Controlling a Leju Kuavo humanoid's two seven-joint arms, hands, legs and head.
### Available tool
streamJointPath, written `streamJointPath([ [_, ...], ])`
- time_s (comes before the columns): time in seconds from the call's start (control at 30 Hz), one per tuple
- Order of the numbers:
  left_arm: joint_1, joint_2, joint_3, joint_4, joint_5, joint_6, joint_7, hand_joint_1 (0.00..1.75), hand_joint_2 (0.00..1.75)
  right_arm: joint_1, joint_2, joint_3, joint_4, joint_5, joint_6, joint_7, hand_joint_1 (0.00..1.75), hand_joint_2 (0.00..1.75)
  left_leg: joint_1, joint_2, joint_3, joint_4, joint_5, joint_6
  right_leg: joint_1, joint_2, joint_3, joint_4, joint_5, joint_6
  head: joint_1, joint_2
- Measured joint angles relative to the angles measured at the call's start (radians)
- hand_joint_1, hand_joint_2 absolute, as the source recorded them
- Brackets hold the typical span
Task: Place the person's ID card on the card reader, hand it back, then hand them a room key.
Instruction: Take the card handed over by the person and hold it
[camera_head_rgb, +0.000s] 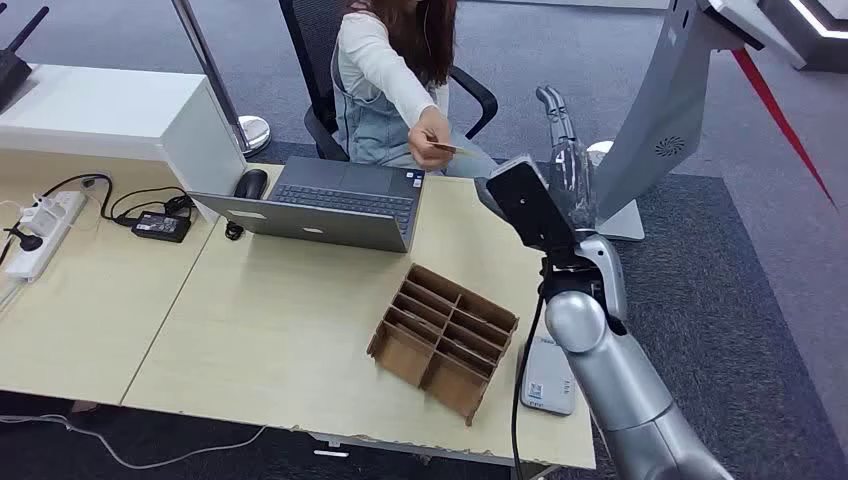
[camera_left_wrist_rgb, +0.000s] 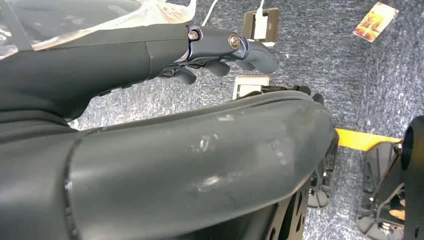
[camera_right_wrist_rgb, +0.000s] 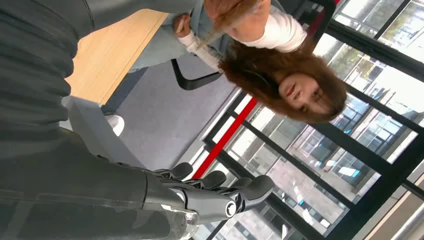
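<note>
Step in hand: ID card not yet taken; judged to be the handover at the start of the task.

ID card (camera_head_rgb: 447, 149): pinched in the person's hand (camera_head_rgb: 430, 137), arm stretched out over the far edge of the bench (camera_head_rgb: 290, 330), just beyond the laptop (camera_head_rgb: 330, 203). Held edge-out toward the robot, presumably so it can be received.

Right robot hand (camera_head_rgb: 562, 135): raised above the far right corner of the bench, fingers long and slightly curled, apart, holding nothing. Right wrist view (camera_right_wrist_rgb: 220, 192) agrees: fingers loosely fanned, nothing between them. Raised this way most likely to meet the offered card.

Card relative to right robot hand: card lies to the robot's left of the hand, near but clearly apart; no contact. Height relation cannot be told from the head view.

Left robot hand (camera_left_wrist_rgb: 225, 50): hangs over grey carpet, fingers extended, nothing visible in them.

Card reader (camera_head_rgb: 547, 380): small white unit at the near right edge of the bench, beside the right forearm, well apart from the card. Placed close to the robot, so likely an easy next stop.

Cardboard divider tray (camera_head_rgb: 442, 335): centre-right of the bench, beside the reader; contents of compartments cannot be told, room key not identified.

Risk (judgement): card is thin; a pinch on its edge could slip.
</note>
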Motion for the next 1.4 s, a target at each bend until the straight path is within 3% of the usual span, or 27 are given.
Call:
streamJointPath([
  [0.87, 0.001, 0.0, 0.0, 0.0, 0.008, -0.014, -0.01, 0.0, 0.0, -0.035, 0.129, 0.113, 0.173, -0.08, -0.028, -0.083, 0.03, 1.75, 0.0, 0.0, 0.0, 0.0, 0.0, 0.0, 0.0, 0.0, 0.0, 0.0, 0.0, 0.0, 0.0, 0.0],
  [0.9, 0.001, 0.0, 0.0, 0.0, 0.008, -0.014, -0.01, 0.0, 0.0, -0.036, 0.132, 0.115, 0.178, -0.082, -0.03, -0.083, 0.26, 1.75, 0.0, 0.0, 0.0, 0.0, 0.0, 0.0, 0.0, 0.0, 0.0, 0.0, 0.0, 0.0, 0.0, 0.0],
  [1.0, 0.001, 0.0, 0.0, 0.0, 0.009, -0.014, -0.01, 0.0, 0.0, -0.038, 0.135, 0.12, 0.192, -0.088, -0.032, -0.083, 1.47, 1.75, 0.0, 0.0, 0.0, 0.0, 0.0, 0.0, 0.0, 0.0, 0.0, 0.0, 0.0, 0.0, 0.0, 0.0],
  [1.03, 0.001, 0.0, 0.0, 0.0, 0.009, -0.014, -0.01, 0.0, 0.0, -0.039, 0.135, 0.121, 0.195, -0.089, -0.032, -0.083, 1.67, 1.75, 0.0, 0.0, 0.0, 0.0, 0.0, 0.0, 0.0, 0.0, 0.0, 0.0, 0.0, 0.0, 0.0, 0.0],
  [1.1, 0.001, 0.0, 0.001, 0.0, 0.01, -0.014, -0.01, 0.0, 0.0, -0.039, 0.135, 0.122, 0.201, -0.09, -0.032, -0.083, 1.75, 1.75, 0.0, 0.0, 0.0, 0.0, 0.0, 0.0, 0.0, 0.0, 0.0, 0.0, 0.0, 0.0, 0.0, 0.0],
  [1.4, 0.001, 0.0, 0.001, 0.0, 0.012, -0.014, -0.01, 0.0, 0.0, -0.042, 0.135, 0.133, 0.219, -0.09, -0.036, -0.083, 1.75, 1.75, 0.0, 0.0, 0.0, 0.0, 0.0, 0.0, 0.0, 0.0, -0.001, 0.0, 0.0, 0.0, 0.0, 0.0],
])
